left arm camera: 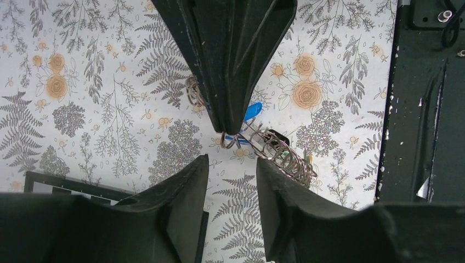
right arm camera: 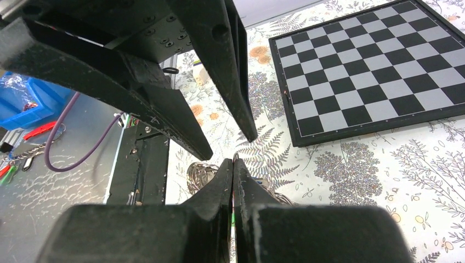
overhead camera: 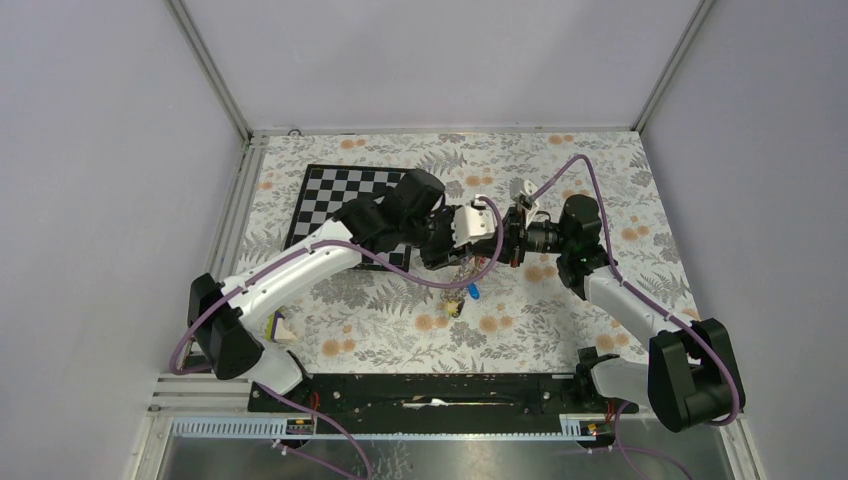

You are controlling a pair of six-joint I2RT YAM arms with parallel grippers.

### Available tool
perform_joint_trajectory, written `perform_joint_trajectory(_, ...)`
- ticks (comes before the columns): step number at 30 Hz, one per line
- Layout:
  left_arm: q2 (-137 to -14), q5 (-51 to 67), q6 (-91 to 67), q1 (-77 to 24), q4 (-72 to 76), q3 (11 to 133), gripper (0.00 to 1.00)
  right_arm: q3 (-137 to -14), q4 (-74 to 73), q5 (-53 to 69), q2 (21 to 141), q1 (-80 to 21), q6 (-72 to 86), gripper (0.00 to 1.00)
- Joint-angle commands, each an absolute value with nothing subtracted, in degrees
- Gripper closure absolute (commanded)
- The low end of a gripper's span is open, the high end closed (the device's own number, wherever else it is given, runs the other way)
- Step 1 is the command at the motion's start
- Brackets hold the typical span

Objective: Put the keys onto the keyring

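I am at the step where the ring goes from my right pincer to my left. My right pincer (left arm camera: 230, 129) is pressed together, and it looks to be pinching the thin wire end of the ring (left arm camera: 282, 156). The ring is near the middle of the table (left arm camera: 82, 109), under both pincers. It is lifted.

My left pincer (left arm camera: 233, 161) is spread with nothing in it, right beside the right one. A blue key (left arm camera: 252, 111) sits by the right pincer's tip.

Next, I think the left pincer must grab the ring so the right one can let go. That needs slow, careful aim.

I count two pincers, one ring, one board (right arm camera: 373, 71) and one blue key. Other keys are too small to count.
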State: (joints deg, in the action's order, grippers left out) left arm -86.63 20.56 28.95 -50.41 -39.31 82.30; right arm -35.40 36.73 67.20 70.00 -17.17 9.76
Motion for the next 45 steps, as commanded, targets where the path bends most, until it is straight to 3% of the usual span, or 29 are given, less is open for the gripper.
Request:
perform_joint_trajectory(1,-83.89,22.34,29.20,-48.81,-37.44,83.67,0.55,-37.50,41.31,69.75,67.86,-16.90,10.57,1.00)
perform_joint_trajectory(13,-88.44,31.76,29.09,-46.08,-39.02,88.28,0.64,-37.40,41.55,71.59,67.91,-16.90,10.50,1.00)
perform_joint_trajectory(27,-91.26,37.68,31.26,-45.70,-43.33,89.86,0.66,-37.38,41.50,71.81,67.96,-16.88,10.37,1.00)
perform_joint_trajectory(34,-92.66,38.58,30.74,-45.69,-43.33,90.65,0.75,-37.41,41.55,71.72,67.94,-16.90,10.37,1.00)
perform_joint_trajectory(45,-92.12,37.13,30.83,-45.26,-43.33,90.49,1.00,-37.14,41.11,71.38,67.59,-16.75,9.69,1.00)
